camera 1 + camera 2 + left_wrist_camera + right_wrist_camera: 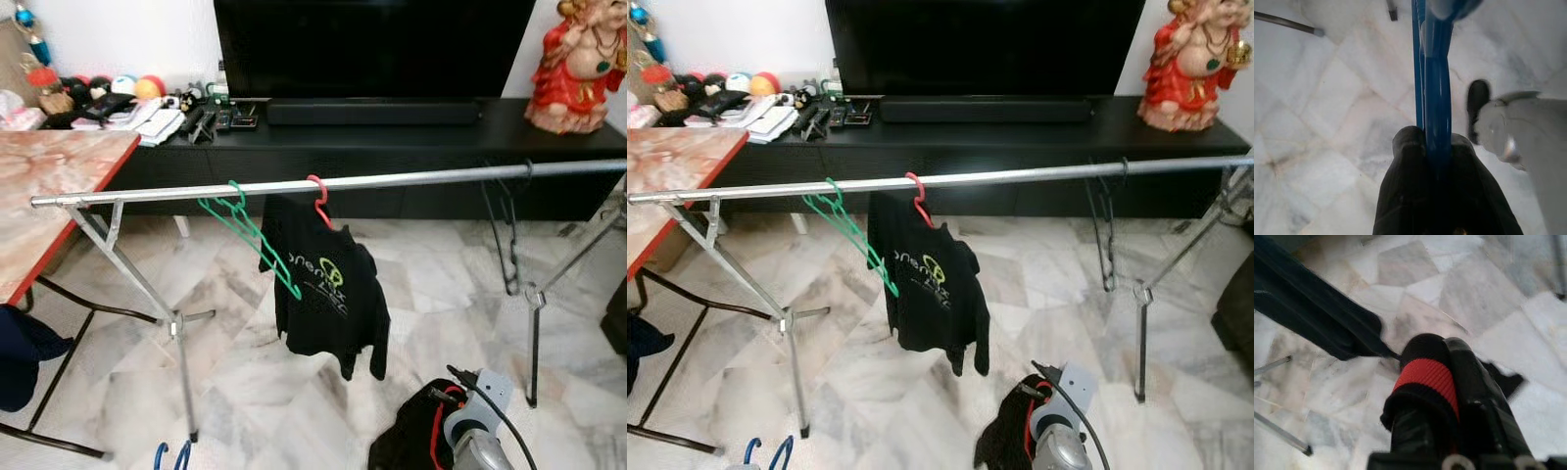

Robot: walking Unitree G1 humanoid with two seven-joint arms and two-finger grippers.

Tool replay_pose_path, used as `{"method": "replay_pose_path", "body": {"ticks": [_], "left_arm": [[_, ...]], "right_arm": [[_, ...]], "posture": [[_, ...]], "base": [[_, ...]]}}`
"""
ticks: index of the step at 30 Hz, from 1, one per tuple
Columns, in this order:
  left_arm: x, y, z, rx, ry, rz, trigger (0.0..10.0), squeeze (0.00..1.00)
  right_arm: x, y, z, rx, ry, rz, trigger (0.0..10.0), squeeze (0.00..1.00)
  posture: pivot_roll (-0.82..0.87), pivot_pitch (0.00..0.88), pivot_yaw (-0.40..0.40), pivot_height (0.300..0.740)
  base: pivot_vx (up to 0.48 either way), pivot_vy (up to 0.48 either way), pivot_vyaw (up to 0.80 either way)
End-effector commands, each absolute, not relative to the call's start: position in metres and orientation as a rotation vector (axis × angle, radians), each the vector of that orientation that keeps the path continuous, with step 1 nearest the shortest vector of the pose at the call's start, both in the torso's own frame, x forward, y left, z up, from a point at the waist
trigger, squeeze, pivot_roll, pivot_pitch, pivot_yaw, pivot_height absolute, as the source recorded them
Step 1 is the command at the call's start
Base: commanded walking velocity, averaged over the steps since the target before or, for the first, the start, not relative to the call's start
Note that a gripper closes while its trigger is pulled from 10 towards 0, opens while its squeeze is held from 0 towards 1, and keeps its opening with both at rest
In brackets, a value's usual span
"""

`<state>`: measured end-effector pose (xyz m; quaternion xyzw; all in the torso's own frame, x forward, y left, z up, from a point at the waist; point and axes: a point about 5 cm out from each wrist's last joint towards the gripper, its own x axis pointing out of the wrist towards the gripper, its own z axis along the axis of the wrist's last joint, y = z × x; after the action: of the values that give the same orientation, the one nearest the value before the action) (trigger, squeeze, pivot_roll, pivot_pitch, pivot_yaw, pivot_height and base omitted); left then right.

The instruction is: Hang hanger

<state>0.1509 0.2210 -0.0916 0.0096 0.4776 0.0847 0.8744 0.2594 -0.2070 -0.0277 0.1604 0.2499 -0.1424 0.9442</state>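
Note:
A silver rail (411, 180) crosses the room at waist height. On it hang a bare green hanger (250, 235), a red hanger (318, 201) carrying a black printed T-shirt (328, 284), and a thin black hanger (502, 235) far right. My left gripper (1432, 147) is low at the left, shut on a blue hanger (1435, 73), whose tips poke up at the bottom edge (171, 455). My right gripper (1442, 350) is low at the right, shut on a black garment with red ribbed trim (1427, 377), which bunches beside the arm (407, 436).
The rack's crossed legs (176, 323) (532, 333) stand on the marble floor. A marble-topped table (49, 186) is at the left with dark blue cloth (20, 352) under it. Behind the rail runs a black TV console (392, 137) with a red statue (578, 64).

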Motion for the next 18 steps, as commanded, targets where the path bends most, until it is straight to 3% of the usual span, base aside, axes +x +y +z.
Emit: {"method": "replay_pose_path", "body": {"ticks": [1, 18], "left_arm": [[0.1459, 0.2239, -0.0930, 0.021, 1.012, 0.192, 10.0, 0.00], [0.1531, 0.2223, -0.0905, 0.011, 0.989, 0.200, 10.0, 0.00]], "right_arm": [[0.2630, -0.2062, -0.0246, 0.321, 0.494, -0.285, 10.0, 0.00], [0.2648, -0.2055, -0.0235, 0.323, 0.494, -0.282, 10.0, 0.00]], "posture": [[-0.02, 0.017, 0.011, 0.740], [-0.01, 0.016, 0.008, 0.740]], "base": [[-0.247, 0.000, 0.00], [-0.250, 0.000, 0.00]]}}
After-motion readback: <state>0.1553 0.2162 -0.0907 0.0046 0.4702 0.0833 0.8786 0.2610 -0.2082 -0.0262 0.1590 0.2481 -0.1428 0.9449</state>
